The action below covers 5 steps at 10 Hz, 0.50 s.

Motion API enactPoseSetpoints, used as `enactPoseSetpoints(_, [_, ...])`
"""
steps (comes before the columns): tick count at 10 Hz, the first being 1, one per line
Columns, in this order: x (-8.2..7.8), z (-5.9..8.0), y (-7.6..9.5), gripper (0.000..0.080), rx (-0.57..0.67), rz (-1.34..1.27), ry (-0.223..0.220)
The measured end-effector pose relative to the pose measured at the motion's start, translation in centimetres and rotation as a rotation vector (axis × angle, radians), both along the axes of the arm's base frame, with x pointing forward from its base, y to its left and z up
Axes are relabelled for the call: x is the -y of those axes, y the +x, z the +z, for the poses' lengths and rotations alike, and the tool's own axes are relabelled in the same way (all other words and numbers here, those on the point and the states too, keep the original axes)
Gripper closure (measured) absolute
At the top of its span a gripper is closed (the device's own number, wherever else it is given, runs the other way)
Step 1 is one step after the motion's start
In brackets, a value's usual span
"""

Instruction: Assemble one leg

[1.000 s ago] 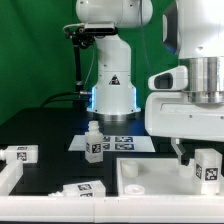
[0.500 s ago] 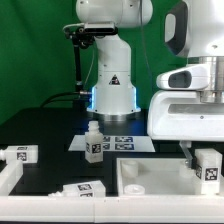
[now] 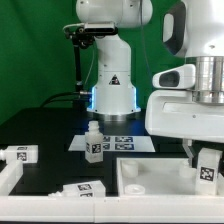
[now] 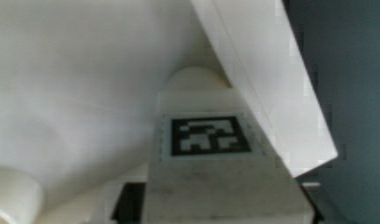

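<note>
My gripper [image 3: 200, 158] hangs at the exterior view's right, its fingers down around a small white leg [image 3: 208, 168] with a black-and-white tag. That leg stands upright on the large white tabletop [image 3: 150, 172], near its front right corner. In the wrist view the leg [image 4: 210, 135] fills the space between my two dark fingertips [image 4: 130, 200], and both touch its sides. The tabletop's raised rim [image 4: 258, 70] runs close beside it. My gripper [image 4: 217, 195] is shut on this leg.
Another leg [image 3: 95, 143] stands upright by the marker board [image 3: 118, 142]. Two more legs lie flat, one at the left edge [image 3: 22, 154] and one at the front [image 3: 80, 188]. The arm's base [image 3: 112, 85] stands behind the board.
My gripper has closed on the leg on the tabletop. The leg has turned and tilted a little. The other legs have not moved.
</note>
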State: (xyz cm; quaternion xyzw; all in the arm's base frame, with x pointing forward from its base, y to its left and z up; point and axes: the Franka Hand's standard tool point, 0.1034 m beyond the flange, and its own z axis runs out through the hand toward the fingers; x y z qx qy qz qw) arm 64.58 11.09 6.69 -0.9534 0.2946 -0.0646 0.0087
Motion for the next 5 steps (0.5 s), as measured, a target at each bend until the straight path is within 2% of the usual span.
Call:
enactPoseSetpoints(2, [0.26, 0.00, -0.13, 0.0515, -0.009, -0.332, 0.045])
enactPoseSetpoints(5, [0.49, -0.08, -0.41, 0.0514, -0.054, -0.823, 0.179])
